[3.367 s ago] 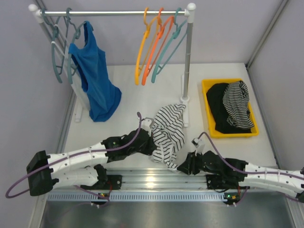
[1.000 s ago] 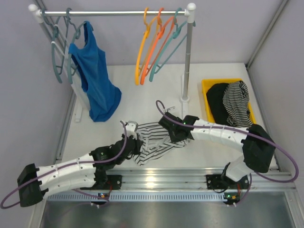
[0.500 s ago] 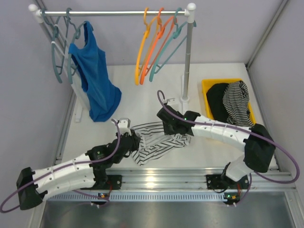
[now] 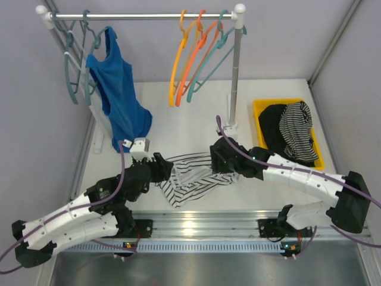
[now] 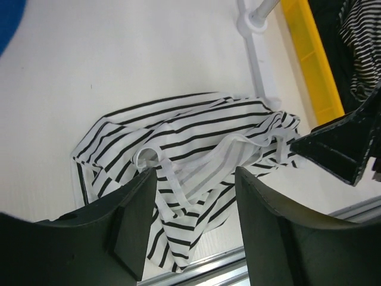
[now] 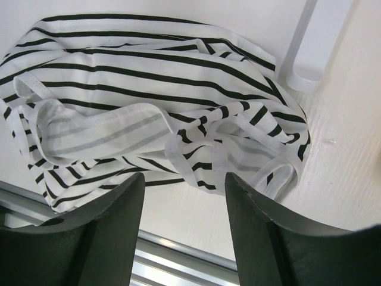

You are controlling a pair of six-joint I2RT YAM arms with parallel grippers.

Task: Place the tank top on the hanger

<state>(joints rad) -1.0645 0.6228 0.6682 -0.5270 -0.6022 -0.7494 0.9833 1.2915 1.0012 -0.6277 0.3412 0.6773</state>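
Observation:
The tank top [image 4: 191,179], white with bold black stripes, lies crumpled flat on the table between both arms. My left gripper [image 4: 163,170] hovers at its left edge, open and holding nothing. In the left wrist view the tank top [image 5: 196,149] lies below the left gripper [image 5: 193,229]. My right gripper [image 4: 216,163] stands open over the tank top's right end. The right wrist view shows the tank top [image 6: 149,95] and its loose straps beyond the right gripper [image 6: 184,235]. The yellow-orange hanger [image 4: 176,65] hangs from the rail at the back.
A redder orange hanger [image 4: 196,59] and a teal one [image 4: 211,62] hang beside it. The rack post [image 4: 234,77] and its base [image 6: 315,42] stand just behind the right gripper. A blue top [image 4: 119,98] hangs back left. A yellow bin [image 4: 259,134] of dark garments sits right.
Both grippers have opened and let go of the tank top, which now rests on the table. The left arm has drawn back to the left, the right arm toward the rack.

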